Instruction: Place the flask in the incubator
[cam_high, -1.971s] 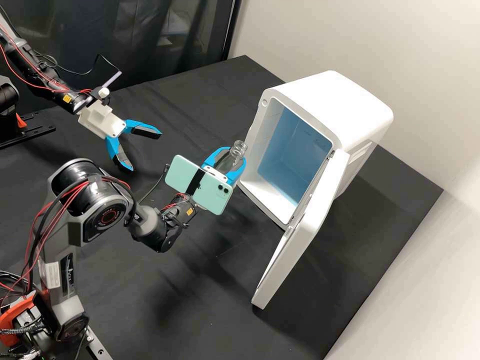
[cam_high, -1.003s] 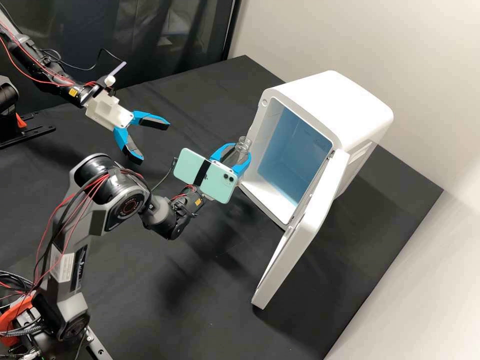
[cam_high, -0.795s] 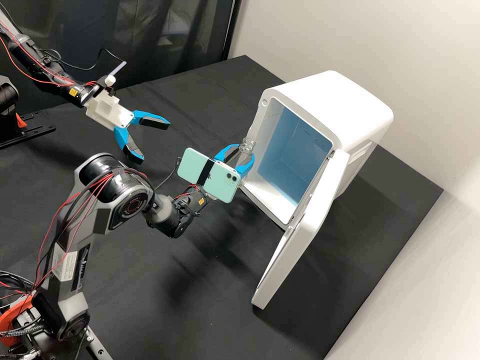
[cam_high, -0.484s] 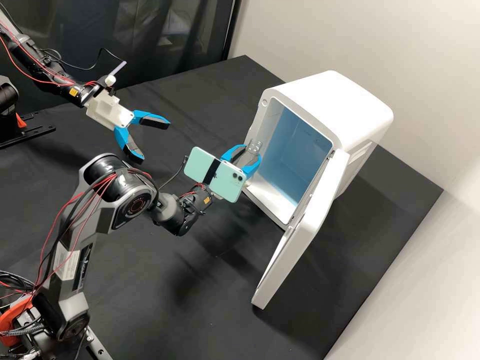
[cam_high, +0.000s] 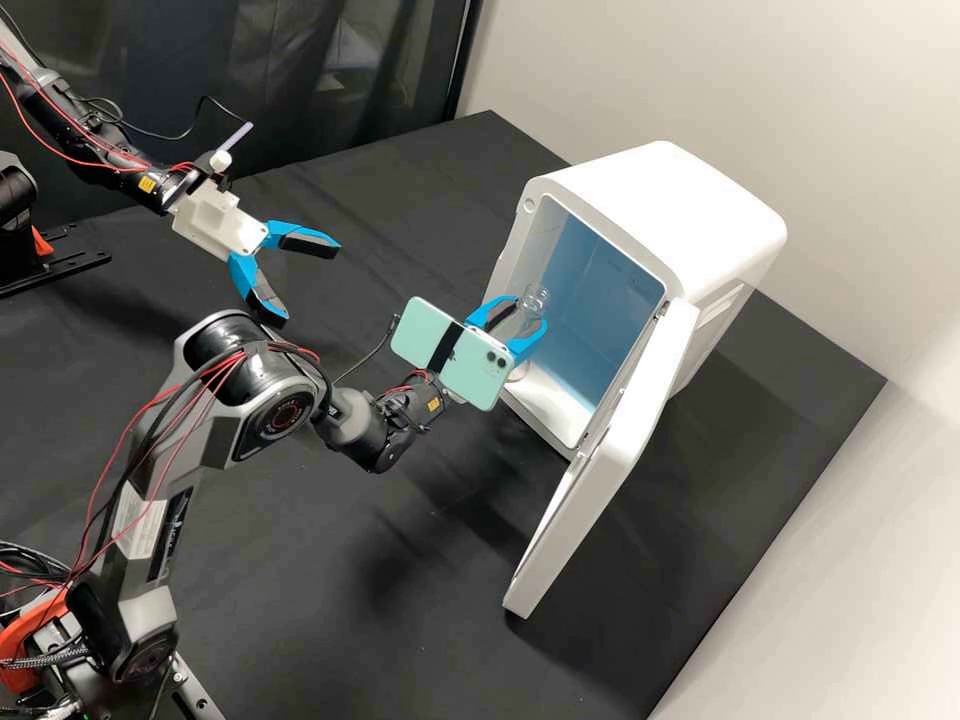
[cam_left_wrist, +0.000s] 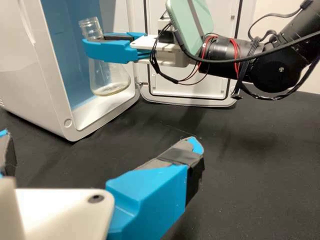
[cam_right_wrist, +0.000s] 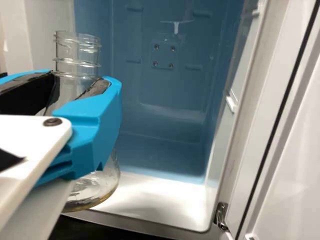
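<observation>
Right pincer (cam_high: 518, 326) carried the flask (cam_high: 535, 298) forward — into the incubator (cam_high: 680, 210) mouth.

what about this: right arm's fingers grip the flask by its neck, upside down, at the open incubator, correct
No: the flask is upright, mouth up, as the left wrist view shows. The right arm's fingers do grip its neck at the open incubator.

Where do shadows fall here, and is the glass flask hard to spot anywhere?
High view: soft shadows lie on the bench under the right gripper and its arm, and beside the incubator door; the flask looks faint against the blue interior. Left wrist view: the flask stands out. Right wrist view: a bright patch lies on the incubator floor.
</observation>
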